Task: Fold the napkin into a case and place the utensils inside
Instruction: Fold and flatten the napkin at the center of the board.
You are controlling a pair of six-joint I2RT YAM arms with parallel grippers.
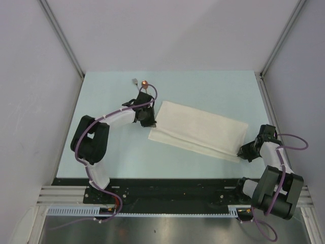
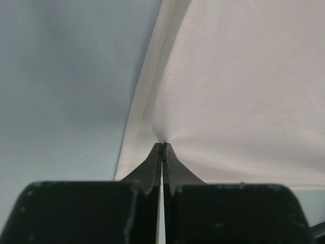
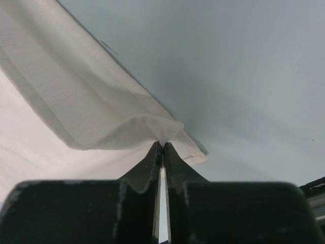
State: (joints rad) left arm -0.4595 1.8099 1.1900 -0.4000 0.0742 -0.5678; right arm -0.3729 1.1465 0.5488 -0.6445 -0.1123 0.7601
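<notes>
Napkin point(image 1: 198, 129) is pinched by left fingers point(image 2: 151, 166) and right fingers point(image 3: 150, 166); utensils point(image 1: 143, 83) show only overhead.

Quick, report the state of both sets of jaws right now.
Left gripper: jaws closed, pinching the napkin at its edge.
Right gripper: jaws closed on a raised fold near the napkin's corner.
</notes>
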